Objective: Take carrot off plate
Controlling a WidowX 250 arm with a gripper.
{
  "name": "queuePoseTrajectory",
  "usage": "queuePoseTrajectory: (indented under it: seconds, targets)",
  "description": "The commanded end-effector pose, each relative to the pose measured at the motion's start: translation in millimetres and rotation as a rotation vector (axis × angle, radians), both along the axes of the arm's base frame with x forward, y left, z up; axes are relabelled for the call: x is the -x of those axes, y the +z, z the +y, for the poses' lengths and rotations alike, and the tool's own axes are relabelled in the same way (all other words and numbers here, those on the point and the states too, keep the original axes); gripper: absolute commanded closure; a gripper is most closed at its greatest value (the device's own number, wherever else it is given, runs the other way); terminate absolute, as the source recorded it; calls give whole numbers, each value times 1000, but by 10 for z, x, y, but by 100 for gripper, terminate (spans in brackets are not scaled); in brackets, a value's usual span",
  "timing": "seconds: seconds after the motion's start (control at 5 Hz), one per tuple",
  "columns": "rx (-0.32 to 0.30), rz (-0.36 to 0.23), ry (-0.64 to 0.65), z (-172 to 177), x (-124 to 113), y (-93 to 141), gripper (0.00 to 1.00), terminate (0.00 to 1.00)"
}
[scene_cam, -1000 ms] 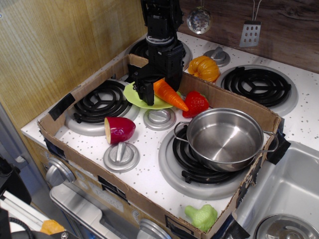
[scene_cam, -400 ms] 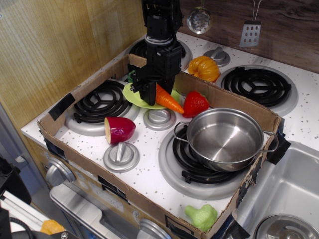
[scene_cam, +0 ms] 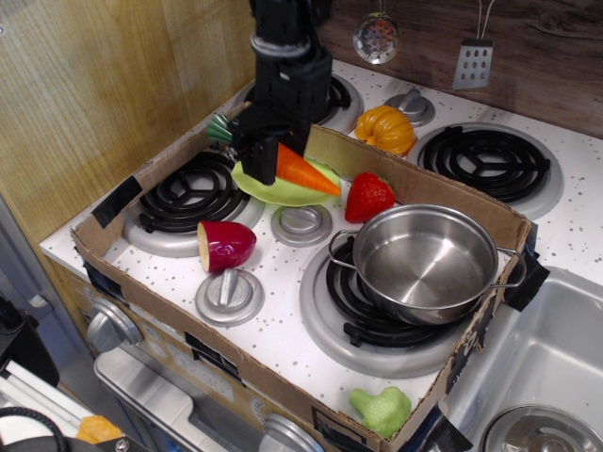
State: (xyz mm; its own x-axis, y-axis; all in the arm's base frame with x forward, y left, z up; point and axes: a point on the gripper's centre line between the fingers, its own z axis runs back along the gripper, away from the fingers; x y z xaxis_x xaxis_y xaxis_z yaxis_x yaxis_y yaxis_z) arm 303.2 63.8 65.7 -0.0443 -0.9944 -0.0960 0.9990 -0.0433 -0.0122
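While the black gripper (scene_cam: 265,155) hangs over the left part of the cardboard tray (scene_cam: 429,193), its jaws are clamped on the carrot (scene_cam: 303,170) near its thick end, the green stem poking out to the left. The carrot's tip points right, and it seems to sit just above the lime-green plate (scene_cam: 283,192), though any gap is hard to judge. A red strawberry (scene_cam: 367,197) lies just right of the plate, near the steel pot (scene_cam: 424,261).

arm: reaching down from above | claw (scene_cam: 267,158): clamped, pointing down
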Motion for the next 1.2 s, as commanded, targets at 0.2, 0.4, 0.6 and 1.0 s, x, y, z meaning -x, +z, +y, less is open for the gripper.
queuePoseTrajectory:
  seconds: [0.2, 0.4, 0.6, 1.0]
  targets:
    - [74, -68, 370, -41, 652, 108, 100, 0]
    - [85, -88, 359, 84, 791, -12, 100, 0]
    - [115, -92, 310, 239, 938, -187, 100, 0]
    - [173, -66, 134, 337, 1091, -300, 100, 0]
